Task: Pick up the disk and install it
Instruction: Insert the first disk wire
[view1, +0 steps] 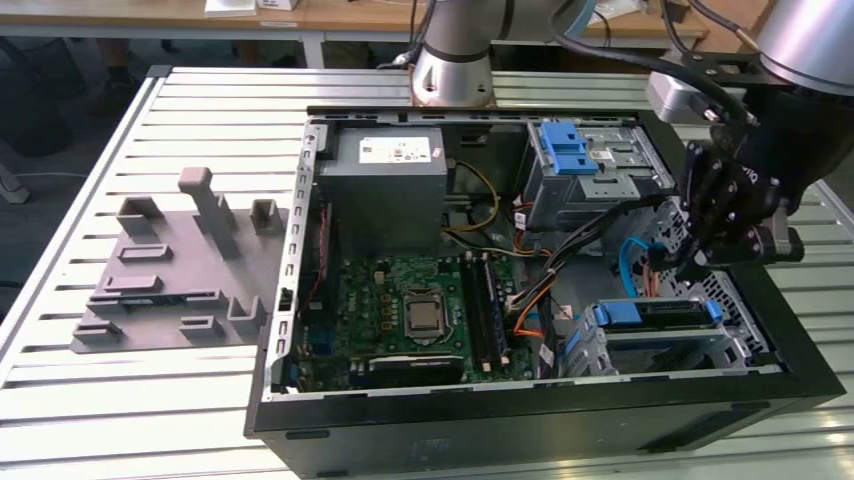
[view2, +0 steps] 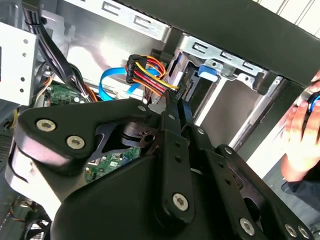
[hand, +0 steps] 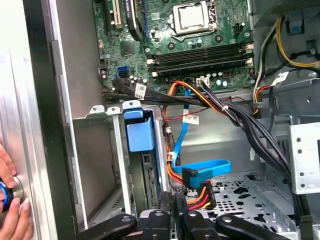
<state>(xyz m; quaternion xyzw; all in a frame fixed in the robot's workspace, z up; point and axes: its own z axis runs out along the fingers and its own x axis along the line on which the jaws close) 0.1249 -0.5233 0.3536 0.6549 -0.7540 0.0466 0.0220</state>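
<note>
The disk (view1: 653, 316) stands on edge in the lower drive cage at the front right corner of the open computer case (view1: 534, 405), its blue carrier edge facing the motherboard. In the first wrist view the disk (hand: 140, 134) shows end-on inside the cage, blue tab outward. My gripper (view1: 695, 268) hangs just above and behind that cage. Its fingers are shut with nothing between them, and their tips sit beside a bundle of red, yellow and orange power wires (hand: 202, 194). In the second wrist view my gripper (view2: 176, 100) points at the cage, next to the same wire plug (view2: 145, 75).
A blue flat data cable (hand: 205, 167) loops under the gripper. An upper drive cage with an upright blue latch (view1: 567, 150) stands behind. The motherboard (view1: 414, 310) and grey power supply box (view1: 387, 180) fill the case's left. A person's hand (view2: 300, 135) rests outside the case wall. A grey fixture (view1: 174, 270) lies on the table.
</note>
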